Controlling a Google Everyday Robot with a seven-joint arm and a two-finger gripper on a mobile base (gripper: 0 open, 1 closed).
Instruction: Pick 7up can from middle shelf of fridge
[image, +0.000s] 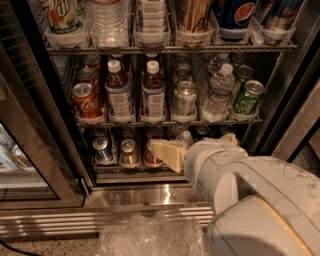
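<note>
7up can (184, 99): silver-grey, upright, shiny top facing up. It is standing at the front of the middle shelf (170, 121) of the fridge (45, 115), near the centre of the row, in a clear tray.

- Left neighbour: a brown bottle (152, 92) with a white cap, just beside the can; a second like bottle (118, 92) is standing further left.
- Right neighbour: a water bottle (218, 92), just beside the can.
- Far left of the shelf: red cola cans (86, 100), lined up front to back.
- Far right: green cans (248, 97).
- Behind the can: more silver cans are showing in the same lane (their print is not legible).

Gripper (161, 152): cream-coloured, pointing left and into the fridge. It is hovering below the middle shelf, in front of the lower rack, and is not touching the 7up can. Whether it is wide or narrow cannot be told; it is holding nothing visible.

Arm (240, 190): white, bulky, filling the lower right of the view.

Lower rack: small cans (102, 149) are standing to the left of the gripper.

Top rack: a Pepsi container (235, 12) is sitting at the right.

Floor: crumpled clear plastic (150, 235) is lying in front of the steel base.
</note>
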